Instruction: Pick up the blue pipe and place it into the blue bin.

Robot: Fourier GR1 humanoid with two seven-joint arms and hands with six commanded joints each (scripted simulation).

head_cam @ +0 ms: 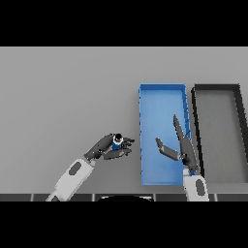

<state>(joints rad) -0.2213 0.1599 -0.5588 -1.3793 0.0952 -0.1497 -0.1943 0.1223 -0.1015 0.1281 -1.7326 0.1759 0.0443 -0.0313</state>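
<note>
Head view shows your left hand point(107, 147) with fingers curled round the blue pipe point(116, 142) near the blue bin point(162, 94), so carry it rightward over the rim, short of your idle, straight-fingered right hand point(180, 145).

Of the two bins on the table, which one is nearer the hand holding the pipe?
The blue bin, just right of the left hand gripping the blue pipe. The black bin lies beyond it, farther right.
</note>
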